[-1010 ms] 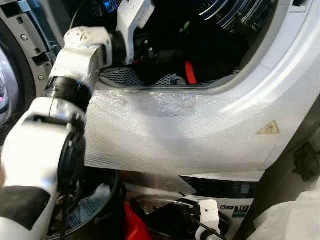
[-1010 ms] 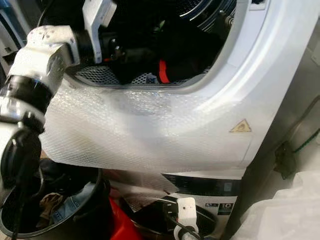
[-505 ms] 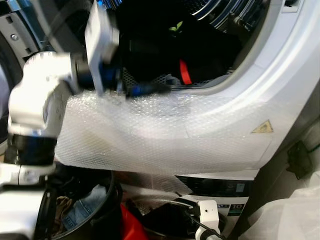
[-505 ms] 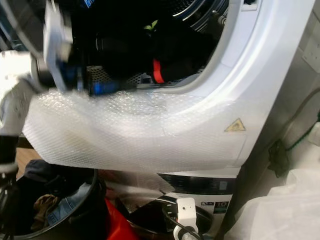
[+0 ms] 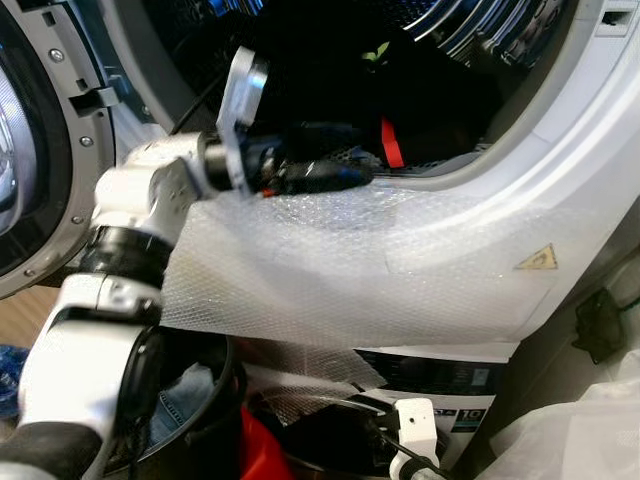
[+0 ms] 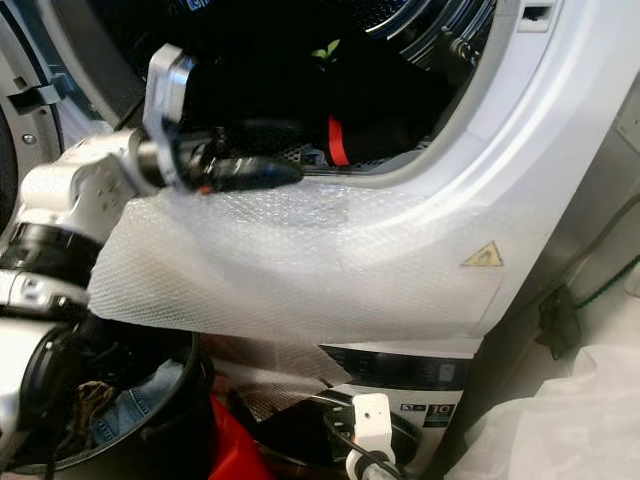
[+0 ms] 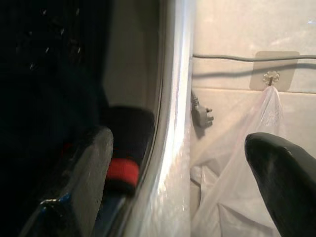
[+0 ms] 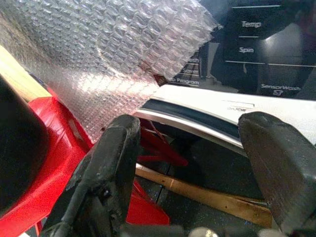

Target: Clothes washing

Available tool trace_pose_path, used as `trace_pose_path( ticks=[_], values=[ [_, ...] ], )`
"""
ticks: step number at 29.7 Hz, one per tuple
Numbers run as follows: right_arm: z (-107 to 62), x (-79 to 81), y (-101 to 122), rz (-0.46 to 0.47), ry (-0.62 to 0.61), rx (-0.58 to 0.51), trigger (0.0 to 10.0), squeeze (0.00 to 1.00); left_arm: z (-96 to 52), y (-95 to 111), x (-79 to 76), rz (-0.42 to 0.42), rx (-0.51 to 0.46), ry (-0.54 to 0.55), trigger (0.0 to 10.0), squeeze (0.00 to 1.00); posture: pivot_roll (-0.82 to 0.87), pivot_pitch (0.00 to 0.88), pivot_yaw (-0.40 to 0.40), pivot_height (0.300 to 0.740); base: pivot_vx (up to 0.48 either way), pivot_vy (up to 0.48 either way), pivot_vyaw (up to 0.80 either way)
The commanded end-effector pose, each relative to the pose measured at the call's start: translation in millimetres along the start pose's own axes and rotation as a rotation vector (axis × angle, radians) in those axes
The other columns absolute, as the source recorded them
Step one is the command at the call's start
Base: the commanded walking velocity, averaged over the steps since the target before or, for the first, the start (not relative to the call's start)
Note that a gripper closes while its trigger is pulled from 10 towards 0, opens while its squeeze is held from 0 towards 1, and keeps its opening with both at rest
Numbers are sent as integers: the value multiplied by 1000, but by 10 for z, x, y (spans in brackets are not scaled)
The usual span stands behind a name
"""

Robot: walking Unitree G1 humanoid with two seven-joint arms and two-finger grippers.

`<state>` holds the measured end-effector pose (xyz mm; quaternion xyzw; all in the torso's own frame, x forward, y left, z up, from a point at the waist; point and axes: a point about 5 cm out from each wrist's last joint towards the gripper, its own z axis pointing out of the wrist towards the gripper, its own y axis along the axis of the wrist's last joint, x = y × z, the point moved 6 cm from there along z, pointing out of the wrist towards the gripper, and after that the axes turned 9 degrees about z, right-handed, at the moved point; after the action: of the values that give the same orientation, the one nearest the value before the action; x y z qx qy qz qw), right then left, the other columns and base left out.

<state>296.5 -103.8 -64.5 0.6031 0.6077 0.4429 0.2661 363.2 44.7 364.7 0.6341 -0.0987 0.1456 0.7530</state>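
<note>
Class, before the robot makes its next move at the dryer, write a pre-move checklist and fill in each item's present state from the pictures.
1. Dryer door swung open: ok.
2. Left end effector at the drum opening, over the bubble wrap on the rim: ok.
3. Left end effector open and empty, fingers apart: ok.
4. Dark clothes with a red band lie inside the drum: ok.
5. More laundry waits in the black basket below: ok.
6. Right end effector open, low by the control panel: ok.

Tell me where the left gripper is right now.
The left gripper is at the dryer drum's lower rim, over the bubble wrap, fingers open, beside the dark garment's red band.
</note>
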Motion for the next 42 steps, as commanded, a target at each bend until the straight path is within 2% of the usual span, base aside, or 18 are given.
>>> trace_pose_path(
  ticks=[1,4,6,8,11,13,18,19,21,25,26,29,35,37,42],
  values=[
    [-8,9,-10,3,2,-3,10000,0,83,-19,108,31,40,53,10000,0,-112,0,98,740,0,0,0],
    [-15,-28,-3,6,-10,-9,10000,0,240,-37,228,55,68,124,10000,0,-121,0,107,740,0,0,0],
    [-22,-25,-20,7,-11,-6,10000,0,302,-44,380,85,102,239,10000,0,-130,0,113,740,0,0,0],
    [-23,-24,-23,7,-11,-6,10000,0,316,-41,423,93,110,259,10000,0,-130,0,113,740,0,0,0],
    [-43,-55,-42,7,-19,-6,10000,0,373,-62,625,187,225,411,10000,0,-159,0,125,740,0,0,0],
    [-47,-63,-45,7,-21,-6,10000,0,387,-57,642,197,234,425,10000,0,-161,0,125,740,0,0,0],
    [-74,-96,-77,7,-31,-4,10000,0,422,-103,754,237,312,539,10000,0,-187,0,130,740,0,0,0],
    [-92,-102,-103,6,-32,-3,10000,0,400,-168,812,251,357,609,10000,0,-207,0,137,740,0,0,0],
    [-104,-112,-121,6,-36,-1,10000,0,376,-209,847,252,379,656,10000,0,-212,0,138,740,0,0,0],
    [-121,-148,-131,11,-50,-3,10000,0,377,-243,845,284,398,657,10000,0,-240,0,148,740,0,0,0],
    [-130,-165,-135,12,-54,-5,10000,0,353,-279,856,308,420,671,10000,0,-253,0,151,740,0,0,0],
    [-146,-181,-148,10,-56,-7,10000,0,277,-314,909,298,432,743,10000,0,-265,0,150,740,0,0,0],
    [-207,-239,-213,10,-72,-3,10000,0,108,-251,1015,306,419,863,10000,0,-294,0,148,740,0,0,0],
    [-235,-264,-244,9,-78,0,10000,0,-90,-218,1101,309,434,967,10000,0,-301,0,148,740,0,0,0],
    [-250,-282,-256,7,-83,1,10000,0,-361,-202,1178,314,455,1073,10000,0,-310,0,148,740,0,0,0]
  ],
)
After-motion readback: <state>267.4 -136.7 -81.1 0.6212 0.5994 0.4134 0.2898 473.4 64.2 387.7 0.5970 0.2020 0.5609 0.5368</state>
